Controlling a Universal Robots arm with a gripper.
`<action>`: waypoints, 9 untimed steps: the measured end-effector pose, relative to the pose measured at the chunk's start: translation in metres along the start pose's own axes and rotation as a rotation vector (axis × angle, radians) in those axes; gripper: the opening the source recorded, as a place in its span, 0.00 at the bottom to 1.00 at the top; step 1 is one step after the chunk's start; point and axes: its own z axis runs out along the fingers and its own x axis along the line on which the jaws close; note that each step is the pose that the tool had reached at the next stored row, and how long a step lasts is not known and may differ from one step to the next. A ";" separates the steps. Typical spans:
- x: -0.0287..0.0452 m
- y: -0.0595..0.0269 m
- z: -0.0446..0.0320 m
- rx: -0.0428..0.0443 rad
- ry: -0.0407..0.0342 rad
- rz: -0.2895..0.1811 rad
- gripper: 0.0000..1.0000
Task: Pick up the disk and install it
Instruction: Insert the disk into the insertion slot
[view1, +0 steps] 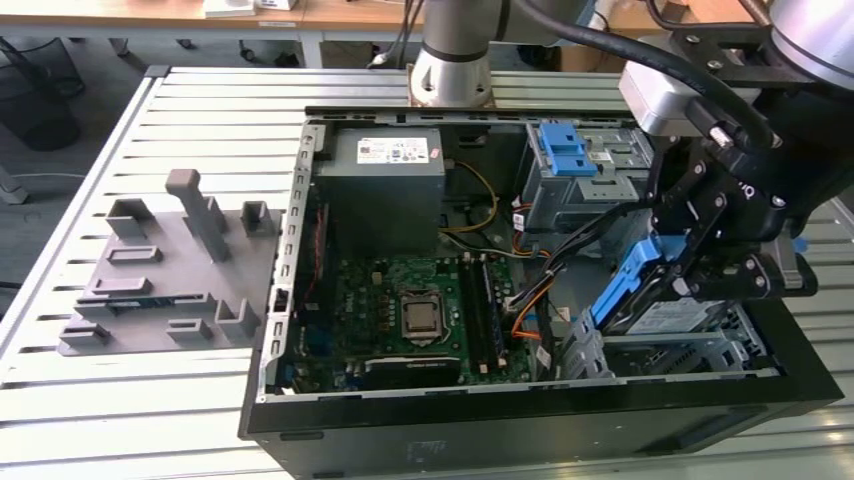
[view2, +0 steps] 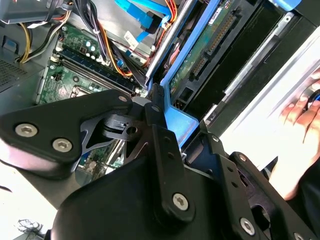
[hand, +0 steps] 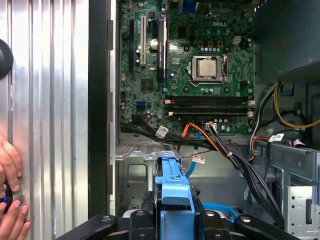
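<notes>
The disk (view1: 625, 288) is pinched in the gripper (view1: 707, 290), tilted at the mouth of the bay (view1: 667, 352) at the exterior view's right of the open case (view1: 534, 420), and is best kept square and clear of the cables (hand: 225, 150).

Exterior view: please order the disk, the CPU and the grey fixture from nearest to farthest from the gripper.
1. Disk, held in the gripper.
2. CPU, inside the case, toward the exterior view's left.
3. Grey fixture, outside the case, farthest left.
</notes>
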 end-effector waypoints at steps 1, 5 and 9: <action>0.0000 0.0000 0.0007 0.0000 0.0000 0.000 0.36; 0.0001 0.0000 0.0036 0.0000 -0.0001 0.000 0.36; 0.0001 0.0000 0.0064 0.0000 -0.0001 0.000 0.36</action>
